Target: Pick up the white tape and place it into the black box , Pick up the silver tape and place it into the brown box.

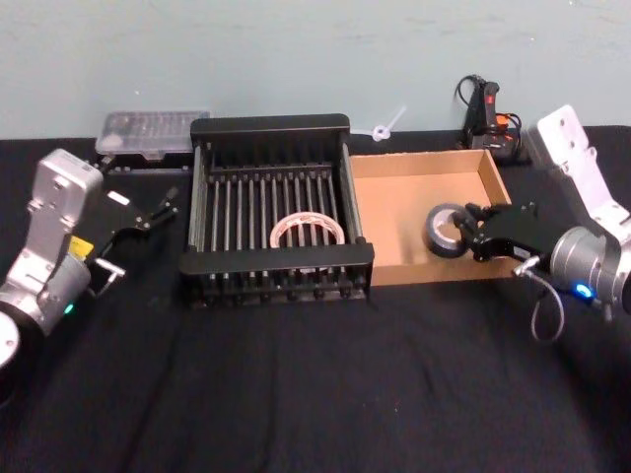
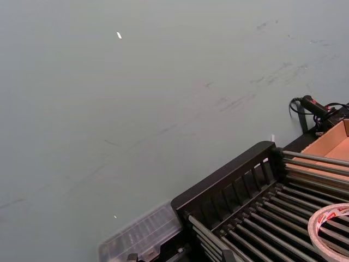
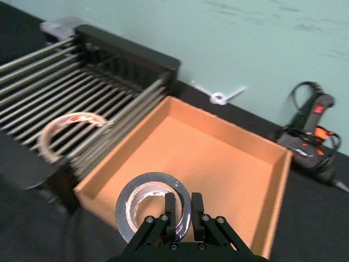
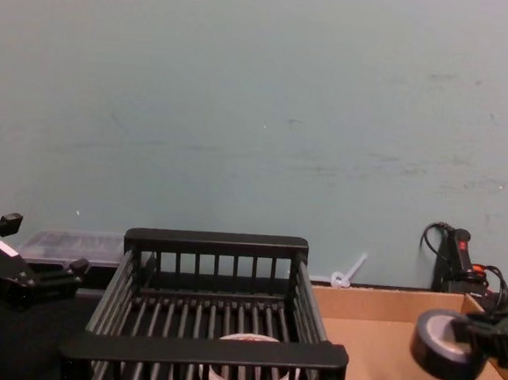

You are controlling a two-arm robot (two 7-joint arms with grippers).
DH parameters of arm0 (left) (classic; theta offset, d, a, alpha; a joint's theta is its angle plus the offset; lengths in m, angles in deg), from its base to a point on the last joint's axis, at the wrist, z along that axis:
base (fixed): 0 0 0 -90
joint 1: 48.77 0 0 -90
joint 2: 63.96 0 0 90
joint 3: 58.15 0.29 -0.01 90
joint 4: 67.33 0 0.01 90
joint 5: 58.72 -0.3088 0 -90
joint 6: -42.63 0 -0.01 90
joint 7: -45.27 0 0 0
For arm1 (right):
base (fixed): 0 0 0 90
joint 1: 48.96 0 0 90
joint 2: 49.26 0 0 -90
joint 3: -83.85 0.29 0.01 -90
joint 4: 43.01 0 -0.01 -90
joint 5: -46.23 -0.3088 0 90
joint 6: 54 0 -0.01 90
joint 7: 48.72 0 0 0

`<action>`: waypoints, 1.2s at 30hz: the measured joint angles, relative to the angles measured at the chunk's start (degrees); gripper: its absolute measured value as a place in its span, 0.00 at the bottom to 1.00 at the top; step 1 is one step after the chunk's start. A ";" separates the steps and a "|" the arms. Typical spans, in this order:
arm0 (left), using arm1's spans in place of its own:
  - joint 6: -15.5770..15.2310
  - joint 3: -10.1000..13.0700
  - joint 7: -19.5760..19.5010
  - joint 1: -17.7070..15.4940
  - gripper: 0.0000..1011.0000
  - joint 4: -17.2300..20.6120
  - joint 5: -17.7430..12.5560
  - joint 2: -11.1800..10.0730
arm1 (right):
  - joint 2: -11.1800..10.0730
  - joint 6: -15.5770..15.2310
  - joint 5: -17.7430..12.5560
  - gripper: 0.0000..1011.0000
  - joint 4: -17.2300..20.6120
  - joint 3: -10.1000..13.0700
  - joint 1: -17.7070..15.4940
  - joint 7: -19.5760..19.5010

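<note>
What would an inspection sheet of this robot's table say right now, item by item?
Surface: black cloth table.
Job's things: white tape lies in the black box; silver tape held upright over the brown box.
Clutter: clear plastic case, white plastic piece, power tool at the back.
Grippers: right gripper shut on the silver tape; left gripper open, left of the black box.
Cables: the power tool's black cord.
Surroundings: pale green wall.
</note>
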 joint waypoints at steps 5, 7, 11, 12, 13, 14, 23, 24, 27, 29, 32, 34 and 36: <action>0.00 0.00 0.00 0.00 0.99 0.00 0.00 0.00 | 1.47 0.40 0.96 0.17 -3.97 0.48 2.66 -0.41; 0.00 0.00 0.00 0.00 0.99 0.00 0.00 0.00 | 2.14 0.49 1.49 0.17 -5.72 0.55 3.80 -0.52; 0.00 0.00 0.00 0.00 0.99 0.00 0.00 0.00 | 3.36 0.55 2.62 0.17 -8.77 0.47 5.74 -0.70; 0.00 0.00 0.00 0.00 0.99 0.00 0.00 0.00 | 3.36 0.55 2.62 0.17 -8.77 0.47 5.74 -0.70; 0.00 0.00 0.00 0.00 0.99 0.00 0.00 0.00 | 3.74 0.55 3.02 0.17 -9.66 0.38 6.33 -0.76; 0.00 0.00 0.00 0.00 0.99 0.00 0.00 0.00 | 3.91 0.54 3.20 0.17 -10.10 0.35 6.57 -0.79; 0.00 0.00 0.00 0.00 0.99 0.00 0.00 0.00 | 4.88 0.40 4.32 0.17 -11.64 0.31 7.37 -1.05; 0.00 0.00 0.00 0.00 0.99 0.00 0.00 0.00 | 4.86 0.39 4.31 0.17 -11.62 0.31 7.36 -1.05; 0.00 0.00 0.00 0.00 0.99 0.00 0.00 0.00 | 4.79 0.38 4.30 0.17 -11.50 0.31 7.31 -1.03; 0.00 0.00 0.00 0.00 0.99 0.00 0.00 0.00 | 4.76 0.37 4.29 0.17 -11.45 0.30 7.28 -1.02; 0.00 0.00 0.00 0.00 0.99 0.00 0.00 0.00 | 4.70 0.35 4.24 0.17 -11.35 0.29 7.21 -1.01; 0.00 0.00 0.00 0.00 0.99 0.00 0.00 0.00 | 4.68 0.34 4.22 0.17 -11.32 0.28 7.20 -1.00; 0.00 0.00 0.00 0.00 0.99 0.00 0.00 0.00 | 4.66 0.33 4.17 0.21 -11.29 0.27 7.18 -0.99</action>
